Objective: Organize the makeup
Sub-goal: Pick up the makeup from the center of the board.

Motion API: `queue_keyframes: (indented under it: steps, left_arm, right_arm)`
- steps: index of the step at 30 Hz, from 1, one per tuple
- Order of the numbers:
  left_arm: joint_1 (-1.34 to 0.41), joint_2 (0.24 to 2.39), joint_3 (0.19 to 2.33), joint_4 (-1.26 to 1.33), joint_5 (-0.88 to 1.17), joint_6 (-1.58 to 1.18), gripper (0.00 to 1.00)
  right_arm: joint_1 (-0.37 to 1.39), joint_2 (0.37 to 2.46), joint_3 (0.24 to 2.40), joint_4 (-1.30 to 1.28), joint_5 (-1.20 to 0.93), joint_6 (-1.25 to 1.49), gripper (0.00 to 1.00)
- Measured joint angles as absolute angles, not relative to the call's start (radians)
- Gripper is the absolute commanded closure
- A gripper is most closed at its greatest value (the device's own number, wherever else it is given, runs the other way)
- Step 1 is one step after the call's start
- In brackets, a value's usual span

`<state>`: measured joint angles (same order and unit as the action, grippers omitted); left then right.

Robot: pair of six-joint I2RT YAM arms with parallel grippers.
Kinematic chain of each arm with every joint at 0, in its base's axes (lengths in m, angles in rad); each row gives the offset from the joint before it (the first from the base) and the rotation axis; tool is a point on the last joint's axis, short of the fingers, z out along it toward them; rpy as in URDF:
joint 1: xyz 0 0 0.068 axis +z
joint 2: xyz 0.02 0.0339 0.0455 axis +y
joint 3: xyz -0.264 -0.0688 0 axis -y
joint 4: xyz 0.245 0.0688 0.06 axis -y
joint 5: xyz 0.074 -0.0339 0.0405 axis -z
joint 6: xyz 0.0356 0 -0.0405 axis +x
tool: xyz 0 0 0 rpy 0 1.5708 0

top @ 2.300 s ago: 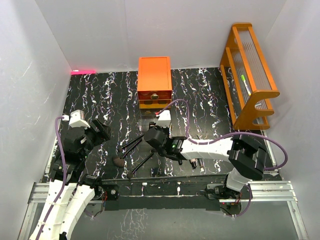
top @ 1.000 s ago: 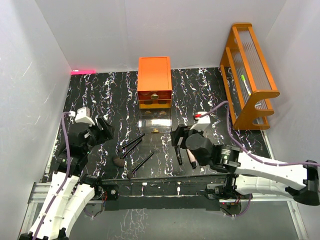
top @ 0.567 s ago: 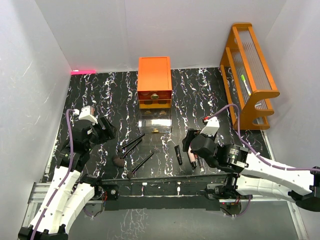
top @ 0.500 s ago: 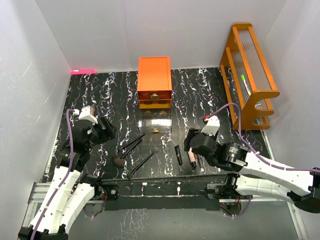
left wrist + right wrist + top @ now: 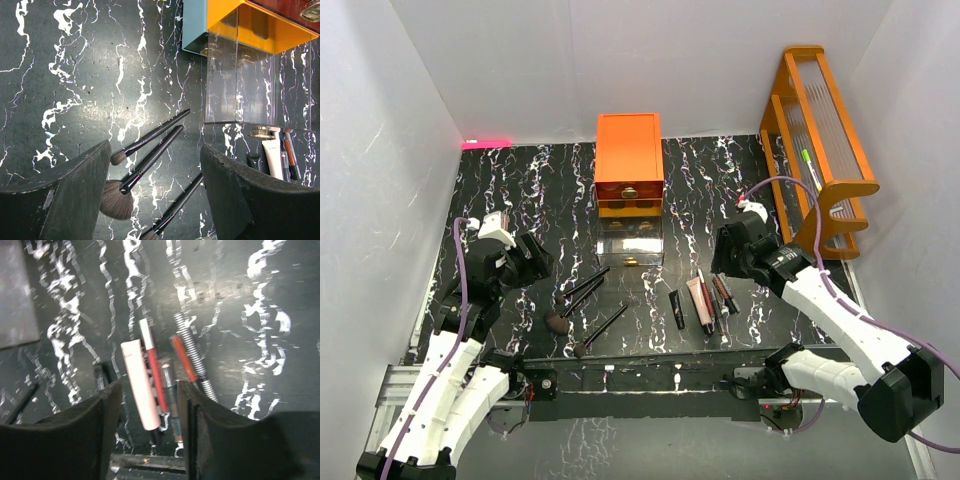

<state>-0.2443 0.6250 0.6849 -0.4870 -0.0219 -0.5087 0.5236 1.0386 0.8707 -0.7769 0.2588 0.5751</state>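
Three long black brushes (image 5: 582, 300) with brown heads lie on the black marbled table left of centre; in the left wrist view the brushes (image 5: 150, 155) lie below my open, empty left gripper (image 5: 155, 200), which hovers above them (image 5: 525, 258). A pink tube (image 5: 698, 302), a dark tube (image 5: 676, 308) and several thin pencils (image 5: 725, 293) lie side by side right of centre. My right gripper (image 5: 738, 250) hovers just behind them, open and empty. In the right wrist view the pink tube (image 5: 139, 385) and a red pencil (image 5: 152, 365) show between its fingers (image 5: 150, 440).
An orange drawer chest (image 5: 629, 162) stands at the back centre with a clear drawer (image 5: 630, 243) pulled out in front of it. An orange wooden rack (image 5: 815, 150) stands at the back right. A metal rail (image 5: 650, 375) runs along the near table edge.
My right arm has swung from the middle of the table out to the right, uncovering the tubes and pencils. My left arm has shifted slightly. The brushes have not moved.
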Motion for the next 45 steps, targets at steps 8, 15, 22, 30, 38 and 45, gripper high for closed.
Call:
queue_keyframes:
  steps: [8, 15, 22, 30, 38, 45]
  left_arm:
    - [-0.244, 0.625, 0.685, -0.487, -0.022, -0.509, 0.30]
    - [-0.244, 0.625, 0.685, -0.486, -0.022, -0.509, 0.30]
    - [-0.244, 0.625, 0.685, -0.486, -0.021, -0.509, 0.30]
    - [-0.244, 0.625, 0.685, -0.479, -0.018, -0.509, 0.30]
    - [-0.244, 0.624, 0.685, -0.479, -0.018, -0.509, 0.30]
    - [-0.244, 0.619, 0.685, -0.479, -0.018, -0.509, 0.30]
  right_arm:
    - [0.532, 1.034, 0.834, -0.731, 0.017, 0.517, 0.52]
    - [0.537, 1.037, 0.820, -0.745, -0.051, 0.565, 0.52]
    - [0.541, 1.019, 0.680, -0.756, -0.090, 0.659, 0.57]
    - [0.629, 1.003, 0.638, -0.745, -0.073, 0.749, 0.54]
    - [0.701, 1.022, 0.606, -0.727, -0.015, 0.824, 0.52]
    - [0.701, 1.022, 0.606, -0.731, 0.066, 0.871, 0.51]
